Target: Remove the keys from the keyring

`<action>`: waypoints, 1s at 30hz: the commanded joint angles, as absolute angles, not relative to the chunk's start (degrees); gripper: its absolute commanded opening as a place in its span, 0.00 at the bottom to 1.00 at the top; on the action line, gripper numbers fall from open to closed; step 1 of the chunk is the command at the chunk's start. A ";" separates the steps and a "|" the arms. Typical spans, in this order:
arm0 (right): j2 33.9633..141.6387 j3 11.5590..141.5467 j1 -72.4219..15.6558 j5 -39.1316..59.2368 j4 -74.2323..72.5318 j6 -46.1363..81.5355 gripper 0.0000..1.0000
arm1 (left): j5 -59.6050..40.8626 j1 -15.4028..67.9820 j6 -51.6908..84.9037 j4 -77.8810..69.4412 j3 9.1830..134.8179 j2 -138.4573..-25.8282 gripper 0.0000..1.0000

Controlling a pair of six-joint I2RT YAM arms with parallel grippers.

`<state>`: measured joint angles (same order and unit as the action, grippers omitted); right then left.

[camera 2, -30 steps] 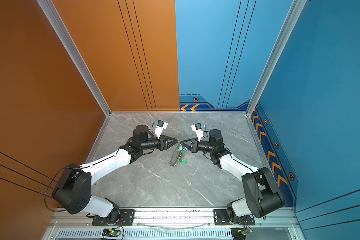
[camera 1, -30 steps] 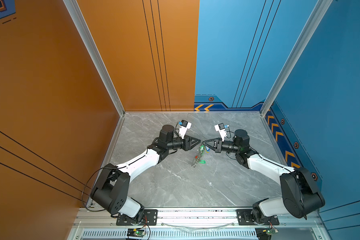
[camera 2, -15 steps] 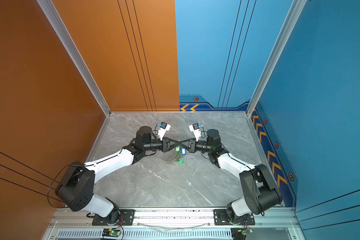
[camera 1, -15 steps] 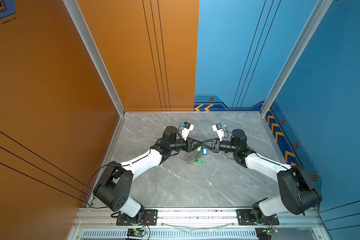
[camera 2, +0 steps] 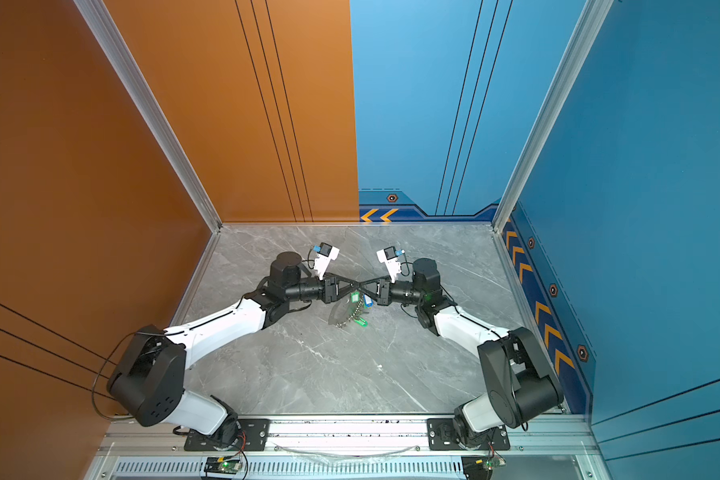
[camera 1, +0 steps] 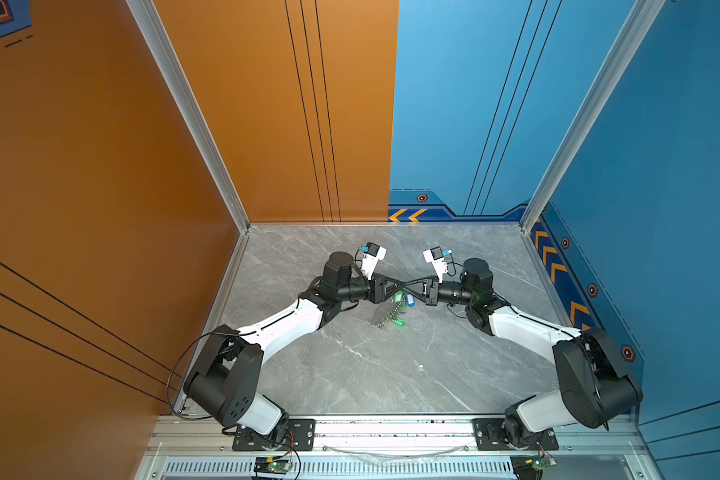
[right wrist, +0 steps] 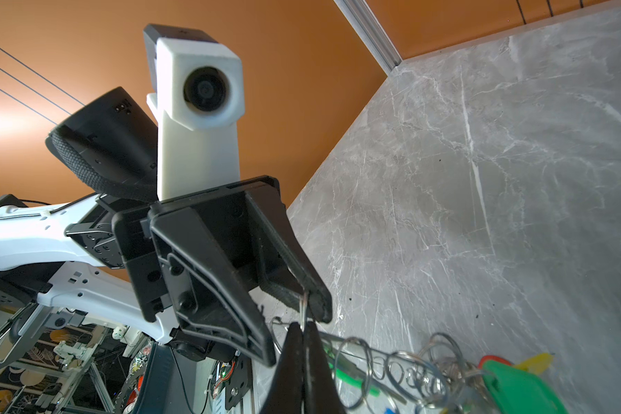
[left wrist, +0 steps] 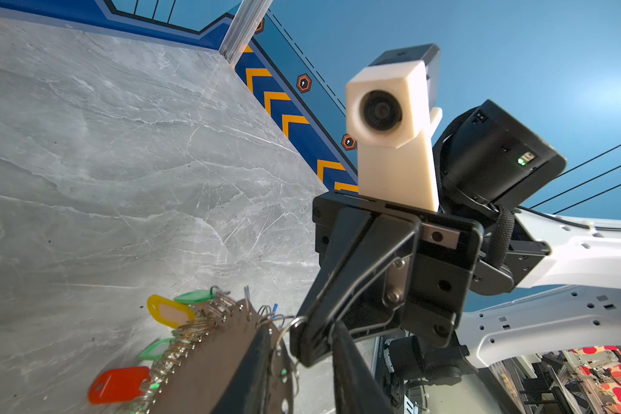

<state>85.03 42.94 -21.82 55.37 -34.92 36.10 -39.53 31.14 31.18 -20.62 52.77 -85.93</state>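
The right gripper (left wrist: 303, 340) is pressed together on one small silver ring at the edge of the keyring (left wrist: 212, 362). From that pinch the flat brownish keyring slants down toward the table (camera 1: 350, 365). Its long axis points away from the right gripper, forward and to the left arm's side; whether its low end touches is unclear. The left gripper (right wrist: 294, 335) meets the right gripper tip to tip, jaws spread either side of the pinch. The keys (left wrist: 169, 312), tagged yellow, green and red, fan along the fringe below the right gripper.

Bright even light, blurry wrist-view foregrounds
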 commanded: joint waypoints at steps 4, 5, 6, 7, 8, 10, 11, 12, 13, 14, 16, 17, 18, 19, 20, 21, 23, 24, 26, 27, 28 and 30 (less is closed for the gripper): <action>85.08 44.85 -22.16 55.91 -37.65 36.91 0.00 | -39.11 30.83 31.88 -23.91 51.37 -83.41 0.24; 84.99 44.87 -22.15 55.90 -37.68 36.91 0.00 | -39.27 30.84 31.95 -23.91 51.42 -83.49 0.22; 84.99 44.92 -22.23 55.81 -37.76 36.99 0.00 | -39.36 30.91 31.90 -23.91 51.43 -83.64 0.19; 85.05 44.96 -22.26 55.79 -37.88 37.06 0.00 | -39.59 30.93 31.99 -23.91 51.44 -83.74 0.15; 85.08 44.94 -22.24 55.81 -37.97 37.03 0.00 | -39.55 30.86 31.97 -23.91 51.42 -83.73 0.12; 85.08 44.91 -22.24 55.81 -37.97 37.13 0.00 | -39.23 30.90 31.99 -23.91 51.32 -83.64 0.07; 85.08 44.91 -22.28 55.81 -37.97 37.19 0.00 | -39.04 30.85 32.01 -23.95 51.16 -83.49 0.05; 85.08 44.83 -22.25 55.80 -37.97 37.25 0.00 | -38.94 30.85 32.00 -23.98 51.19 -83.34 0.02; 85.03 44.85 -22.24 55.66 -37.97 37.26 0.00 | -38.86 30.87 32.00 -23.93 51.21 -83.25 0.00; 84.99 44.76 -22.24 55.42 -37.88 37.15 0.00 | -38.73 30.93 32.04 -23.99 51.20 -83.12 0.00; 84.90 44.78 -22.32 54.96 -37.30 36.77 0.00 | -38.51 30.93 32.10 -23.98 51.32 -83.14 0.00; 84.77 44.64 -22.32 54.45 -37.02 36.59 0.02 | -38.45 30.94 32.08 -23.98 51.33 -83.08 0.00; 84.52 44.41 -22.32 53.84 -36.47 36.20 0.06 | -38.28 30.89 32.14 -23.91 51.24 -83.06 0.00; 84.26 44.26 -22.24 53.20 -35.81 35.68 0.08 | -38.08 30.87 32.17 -23.92 51.18 -83.06 0.00; 83.93 44.13 -22.15 52.35 -34.57 34.96 0.11 | -37.83 30.87 32.23 -23.91 51.09 -83.06 0.00; 83.47 43.93 -22.06 51.51 -33.31 34.00 0.16 | -37.78 30.81 32.25 -23.99 50.99 -83.05 0.00; 82.44 43.36 -21.89 50.05 -31.49 32.43 0.18 | -37.85 30.84 32.33 -23.92 50.83 -83.23 0.00; 81.81 43.17 -21.86 48.99 -29.70 31.21 0.19 | -37.79 30.78 32.41 -23.99 50.88 -83.39 0.00; 80.53 42.61 -22.04 46.65 -26.55 28.52 0.23 | -37.95 30.77 32.67 -24.29 50.65 -83.65 0.00; 79.89 42.18 -22.20 45.48 -25.25 27.29 0.23 | -38.01 30.78 32.90 -24.73 50.58 -83.73 0.00; 79.46 41.82 -22.30 44.67 -24.56 26.48 0.24 | -38.04 30.76 33.15 -25.23 50.49 -83.84 0.00; 78.95 41.08 -22.49 44.00 -24.02 25.81 0.25 | -38.38 30.76 33.65 -26.88 50.01 -84.07 0.00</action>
